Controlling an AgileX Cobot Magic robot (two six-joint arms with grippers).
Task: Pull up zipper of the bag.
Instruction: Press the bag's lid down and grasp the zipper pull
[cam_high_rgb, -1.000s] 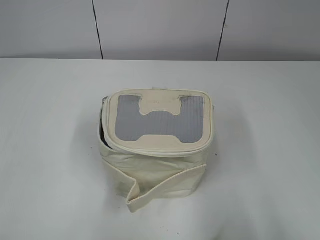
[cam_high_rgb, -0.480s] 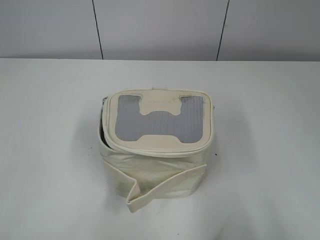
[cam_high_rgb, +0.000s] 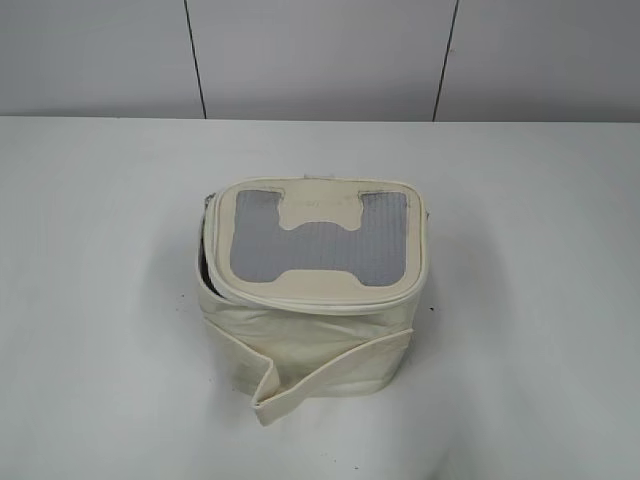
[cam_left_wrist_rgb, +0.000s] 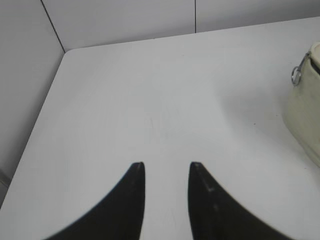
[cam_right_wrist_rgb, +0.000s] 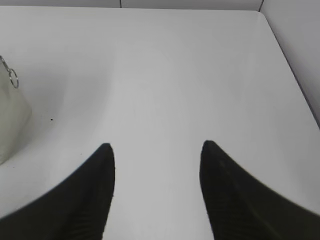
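Both arms are waiting off to the sides; the zip is not yet being touched.

The bag is sitting upright near the middle of the white counter, its lid lying down but gaping at the left edge, where a dark slit is showing under the rim, so the zipper is looking only partly closed there. The left end effector is hovering over bare counter with a moderate gap between its tips, gripping nothing; a ring pull is hanging at the bag's corner, well apart from it. The right end effector is spread wider, also empty, with another ring pull dangling at its view's left edge. The approach seems to be just beginning: next, one arm probably needs to be steadying the bag while the other is pinching a ring and drawing its slider along the rim.
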